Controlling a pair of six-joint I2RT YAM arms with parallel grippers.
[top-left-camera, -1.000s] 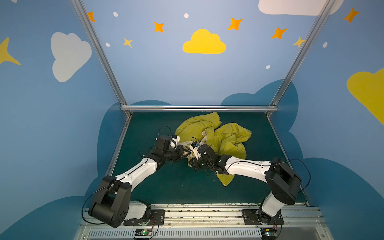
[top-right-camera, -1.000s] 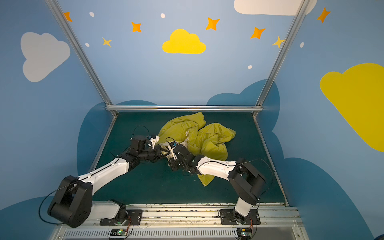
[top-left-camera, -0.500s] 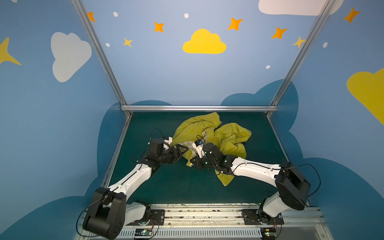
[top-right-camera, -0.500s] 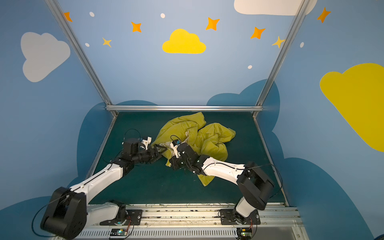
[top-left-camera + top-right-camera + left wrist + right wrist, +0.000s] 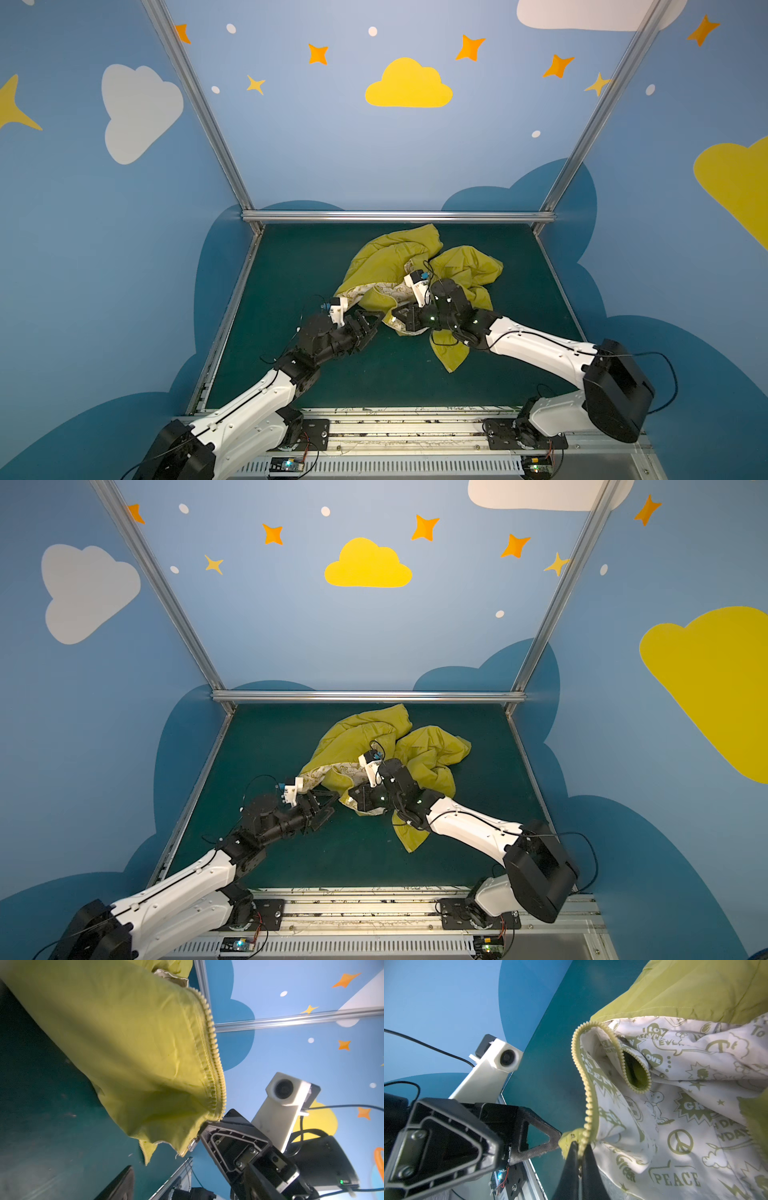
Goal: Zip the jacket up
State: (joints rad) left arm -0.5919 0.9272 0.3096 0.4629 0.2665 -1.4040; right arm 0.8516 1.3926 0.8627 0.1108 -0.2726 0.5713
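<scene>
Where the jacket (image 5: 386, 257) lies crumpled on the green mat (image 5: 291, 282), we read "PEACE" and "LOVE" on its cream lining (image 5: 675, 1109). The right gripper (image 5: 578, 1145) is raised, pinching the bottom end of the zipper (image 5: 588, 1103); the left gripper (image 5: 369, 323) hovers beside it, jaws spread, empty.

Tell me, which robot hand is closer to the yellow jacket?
Right. The right hand pinches the jacket at its zipper; the left hand is open just beside that corner, holding nothing.
</scene>
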